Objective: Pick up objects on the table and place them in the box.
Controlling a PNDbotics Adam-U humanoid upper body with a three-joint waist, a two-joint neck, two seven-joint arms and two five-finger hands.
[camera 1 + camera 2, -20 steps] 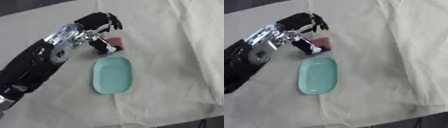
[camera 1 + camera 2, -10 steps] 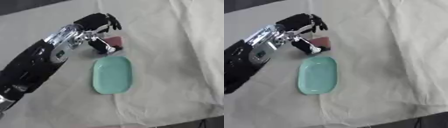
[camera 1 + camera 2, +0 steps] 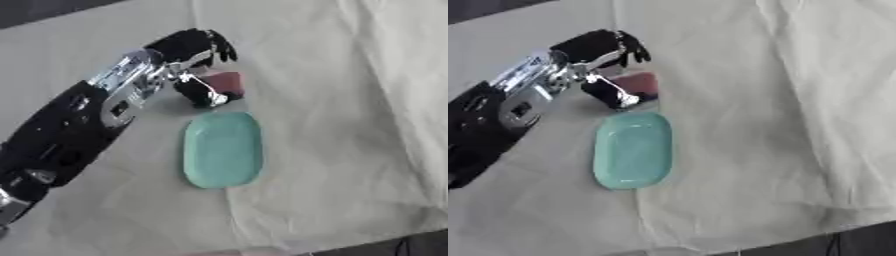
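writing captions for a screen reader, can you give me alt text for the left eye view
The robot's left hand, reaching in from the lower left, is partly open, with fingers above and thumb beside a small reddish block on a cream cloth-covered table. Just below the block lies an empty rounded-square teal tray. No box or right hand shows.
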